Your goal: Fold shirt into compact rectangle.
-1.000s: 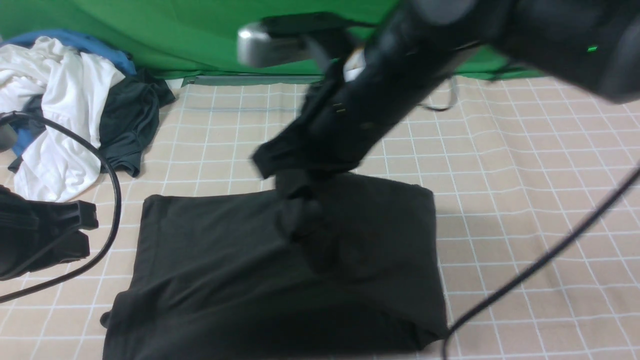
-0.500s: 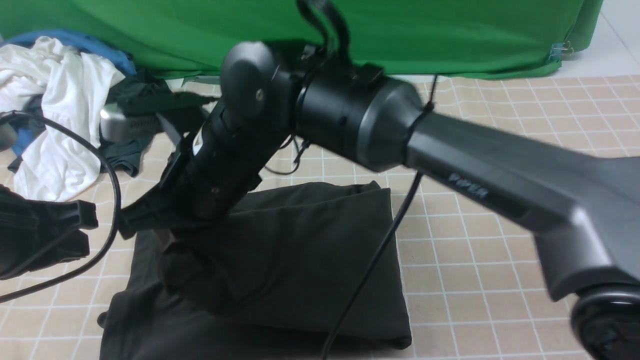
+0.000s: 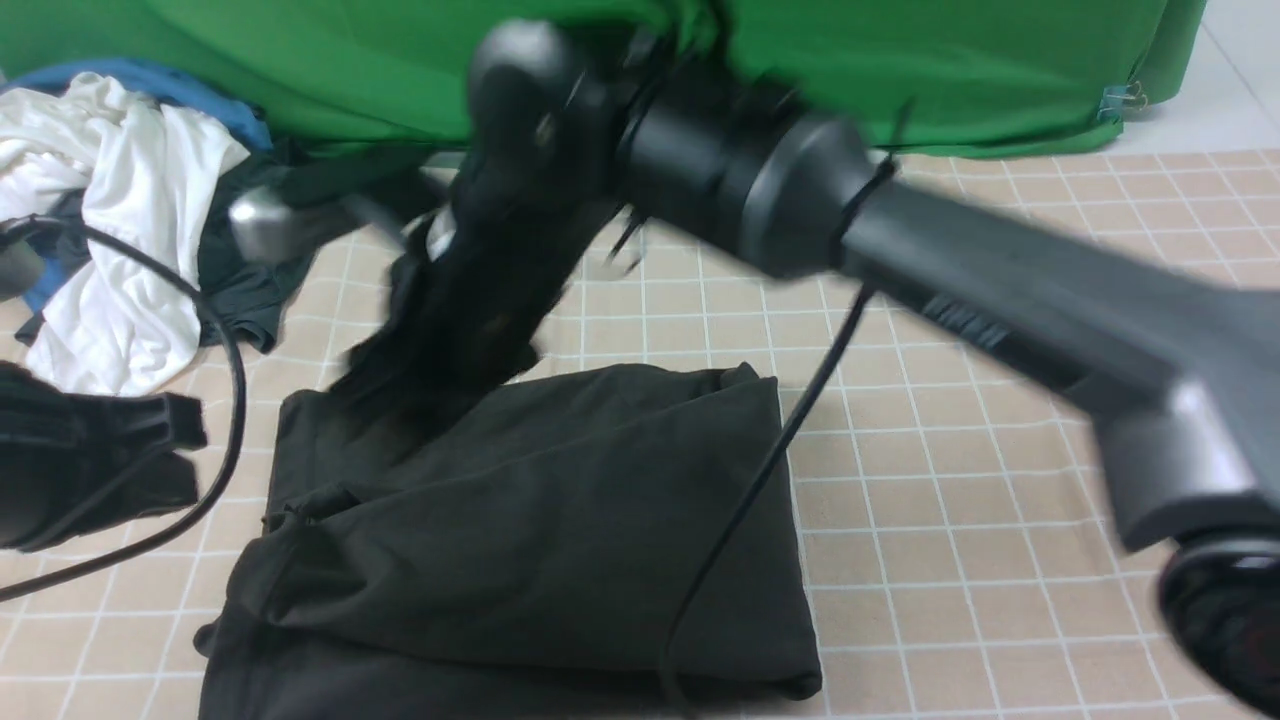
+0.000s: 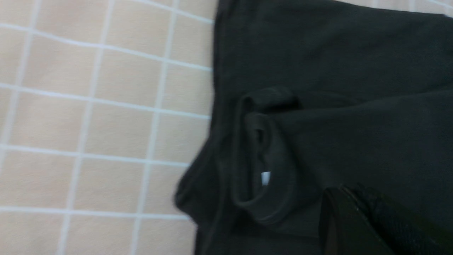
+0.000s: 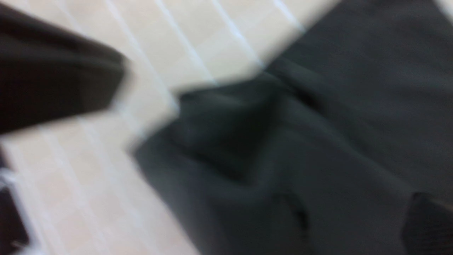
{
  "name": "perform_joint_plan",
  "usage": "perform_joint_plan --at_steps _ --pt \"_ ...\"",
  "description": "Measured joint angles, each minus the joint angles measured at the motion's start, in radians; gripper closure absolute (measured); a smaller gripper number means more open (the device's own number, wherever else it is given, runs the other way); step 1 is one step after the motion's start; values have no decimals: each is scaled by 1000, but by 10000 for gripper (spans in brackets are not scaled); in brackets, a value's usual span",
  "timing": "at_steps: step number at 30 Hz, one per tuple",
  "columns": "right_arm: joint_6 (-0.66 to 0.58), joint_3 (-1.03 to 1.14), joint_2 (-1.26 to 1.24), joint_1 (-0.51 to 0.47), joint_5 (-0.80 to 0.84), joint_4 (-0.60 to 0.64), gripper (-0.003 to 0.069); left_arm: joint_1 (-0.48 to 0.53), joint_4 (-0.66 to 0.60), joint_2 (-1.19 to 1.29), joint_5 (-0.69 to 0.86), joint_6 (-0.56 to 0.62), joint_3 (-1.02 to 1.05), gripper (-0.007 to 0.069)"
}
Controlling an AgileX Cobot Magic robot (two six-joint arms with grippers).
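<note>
Blk shirt [image 4: 347, 141] bunched w/ curled folds at edge, small white spot btwn folds, lying on grid-pattern cloth [image 4: 120, 134], next to shut L gripper [image 4: 348, 187].

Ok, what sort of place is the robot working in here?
Probably a robot test or demo area rather than a home: a green cloth screen hangs behind the table, the tabletop has a checked cloth, and spare clothes are heaped at its far left.
</note>
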Motion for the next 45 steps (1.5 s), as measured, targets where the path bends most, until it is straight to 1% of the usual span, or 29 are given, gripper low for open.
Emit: perform_joint_plan --at_steps 1,2,3,5,7,10,13,16,20,22,29,31,36,45 --pt "5 -2 -19 -16 13 -36 369 0 -40 5 -7 29 0 606" --pt "7 -3 -31 -24 17 -51 419 0 -72 12 -11 47 0 606" --pt "17 -3 -53 -46 25 -68 513 -8 -141 33 -18 86 0 606" --pt "23 4 -91 -67 27 -83 592 -39 -199 82 -37 125 -1 606" --pt "24 38 -124 -78 28 -86 615 -79 -213 131 -52 138 -1 606" --pt "24 142 -183 -82 30 -86 620 -162 -216 236 -115 141 -1 606" --pt "21 300 -234 -82 34 -83 621 -201 -213 341 -154 135 -1 606" --pt "20 428 -252 -82 39 -83 621 -202 -167 405 -150 123 -1 606" --pt "19 591 -253 -82 19 -83 621 -202 6 443 -129 -4 10 606" --pt "19 644 -253 -82 -9 -83 621 -202 56 442 -124 -51 27 606" --pt "19 821 -253 -82 -150 -82 621 -205 102 371 -133 -117 76 606" --pt "19 844 -253 -83 -181 -81 621 -206 124 356 -140 -134 89 606" --pt "19 857 -253 -83 -206 -79 621 -206 237 368 -172 -246 139 606" --pt "6 856 -234 -83 -207 -83 621 -207 235 375 -179 -267 143 606"
